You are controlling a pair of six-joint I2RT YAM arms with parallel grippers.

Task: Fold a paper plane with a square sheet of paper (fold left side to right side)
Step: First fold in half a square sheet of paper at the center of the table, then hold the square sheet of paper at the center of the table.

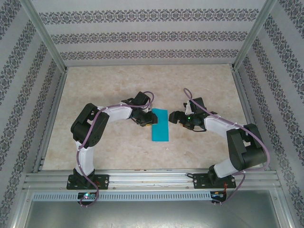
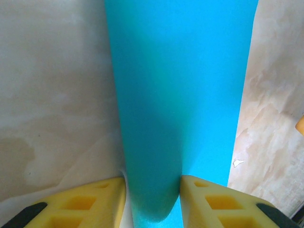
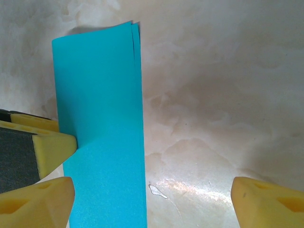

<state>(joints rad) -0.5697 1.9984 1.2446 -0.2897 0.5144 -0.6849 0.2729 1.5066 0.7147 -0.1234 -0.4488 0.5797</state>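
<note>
Folded teal paper [image 1: 160, 125] on marbled table [image 1: 114, 85]

One folded teal-blue sheet of paper [image 1: 160, 125] lies on one worktop [image 1: 118, 85], with two robot arms [image 1: 90, 128] beside it.

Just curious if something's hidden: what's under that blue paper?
Under the top layer of the square sheet of paper a second layer peeks out at its far corner. Around it lies the beige table. The patch beneath is covered, so unseen.

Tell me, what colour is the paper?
The paper is plain teal-blue, no pattern. The left wrist view shows it best.
</note>
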